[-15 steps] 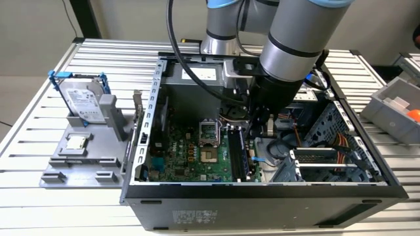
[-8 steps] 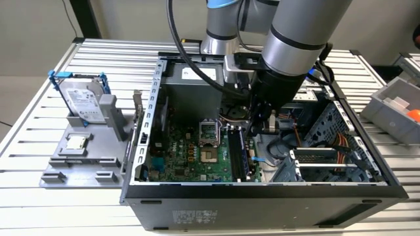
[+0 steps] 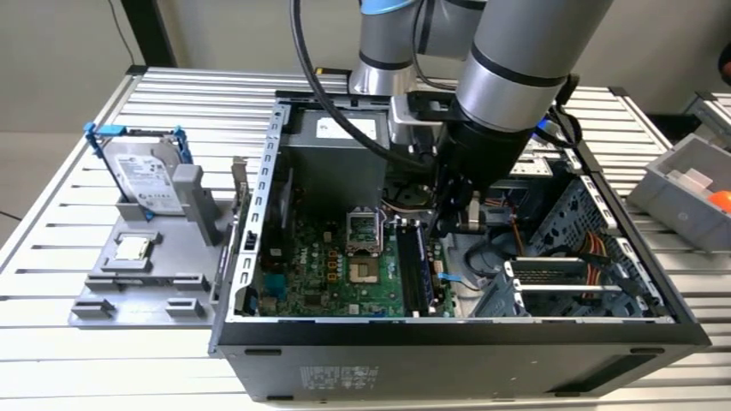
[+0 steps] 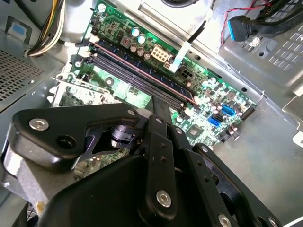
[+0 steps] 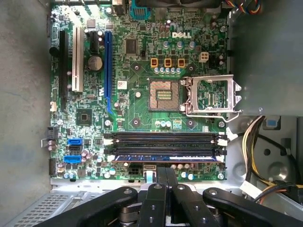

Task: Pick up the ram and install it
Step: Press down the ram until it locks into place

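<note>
The arm reaches down into the open computer case, which lies on its side on the slatted tabletop with the motherboard facing up. In the exterior view the tool hangs over the memory slots near the middle of the case.

In the first wrist view the tool sits directly over the memory slots. The ram lies lengthwise in the slot nearest the tool, a thin blue-edged stick between white end clips, running parallel to the dark slots beside it. The tool's 2 fingers are pressed close together near the middle of the stick's edge, not pinching it; whether they touch it I cannot tell. In the second wrist view the tool hangs over the same slots at about mid-length.

On the motherboard, the CPU socket stands open with its metal retention frame swung aside.

Outside the case, toward the exterior view's left edge of the tabletop, a grey holder tray carries a silver hard drive in a blue bracket, standing upright, and a small square CPU chip lying flat in its recess.
</note>
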`<state>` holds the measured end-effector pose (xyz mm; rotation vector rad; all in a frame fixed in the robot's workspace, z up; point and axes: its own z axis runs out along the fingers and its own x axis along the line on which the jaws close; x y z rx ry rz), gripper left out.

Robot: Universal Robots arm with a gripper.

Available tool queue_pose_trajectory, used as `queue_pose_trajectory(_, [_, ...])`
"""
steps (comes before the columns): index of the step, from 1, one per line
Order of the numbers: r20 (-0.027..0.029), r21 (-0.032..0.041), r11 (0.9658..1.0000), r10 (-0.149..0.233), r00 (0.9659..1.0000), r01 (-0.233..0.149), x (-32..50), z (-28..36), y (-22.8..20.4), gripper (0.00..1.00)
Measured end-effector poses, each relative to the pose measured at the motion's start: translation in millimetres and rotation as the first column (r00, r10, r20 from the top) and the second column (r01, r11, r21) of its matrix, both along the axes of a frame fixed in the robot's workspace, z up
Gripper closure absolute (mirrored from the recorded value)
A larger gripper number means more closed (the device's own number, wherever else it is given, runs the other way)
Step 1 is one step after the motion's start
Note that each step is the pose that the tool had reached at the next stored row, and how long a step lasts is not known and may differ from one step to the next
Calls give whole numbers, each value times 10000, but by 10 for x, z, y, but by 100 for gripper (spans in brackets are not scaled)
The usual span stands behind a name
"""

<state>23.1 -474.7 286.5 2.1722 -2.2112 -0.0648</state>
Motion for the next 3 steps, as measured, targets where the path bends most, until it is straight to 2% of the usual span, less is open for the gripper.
queue_pose_trajectory(3, [0, 0, 10000, 0, 10000, 0, 0, 2, 0, 100])
